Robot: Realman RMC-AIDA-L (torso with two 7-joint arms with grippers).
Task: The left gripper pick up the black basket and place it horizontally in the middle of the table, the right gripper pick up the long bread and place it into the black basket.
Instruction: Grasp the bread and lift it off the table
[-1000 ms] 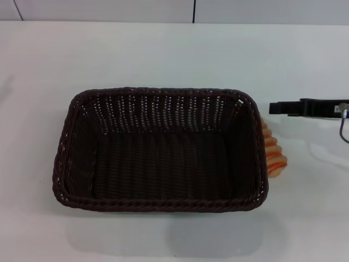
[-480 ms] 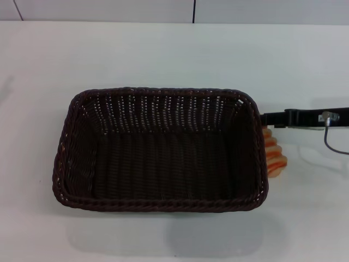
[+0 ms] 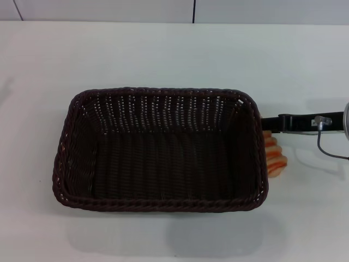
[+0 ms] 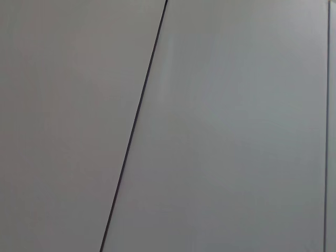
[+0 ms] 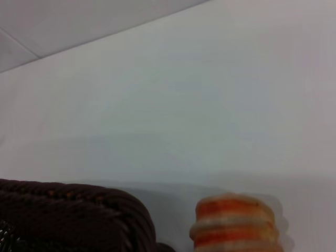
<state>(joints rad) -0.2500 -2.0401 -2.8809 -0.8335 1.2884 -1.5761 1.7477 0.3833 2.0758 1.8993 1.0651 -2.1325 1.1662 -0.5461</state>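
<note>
The black basket (image 3: 158, 150) lies lengthwise across the middle of the white table (image 3: 163, 54), and nothing is inside it. The long bread (image 3: 275, 158), striped orange and cream, lies on the table against the basket's right side, partly hidden by the rim. My right gripper (image 3: 267, 123) reaches in from the right, its black fingers over the bread's far end and close to the basket's right rim. The right wrist view shows the bread's end (image 5: 236, 223) beside the basket's corner (image 5: 68, 215). The left gripper is out of view.
A thin grey cable loop (image 3: 327, 150) hangs under the right arm. A wall with a dark vertical seam (image 3: 194, 11) stands behind the table. Bare tabletop surrounds the basket. The left wrist view shows only pale panels and a dark seam (image 4: 134, 126).
My right gripper has moved slightly lower and nearer, from just past the bread's far end to over the bread at the basket's right rim. Basket and bread have not moved.
</note>
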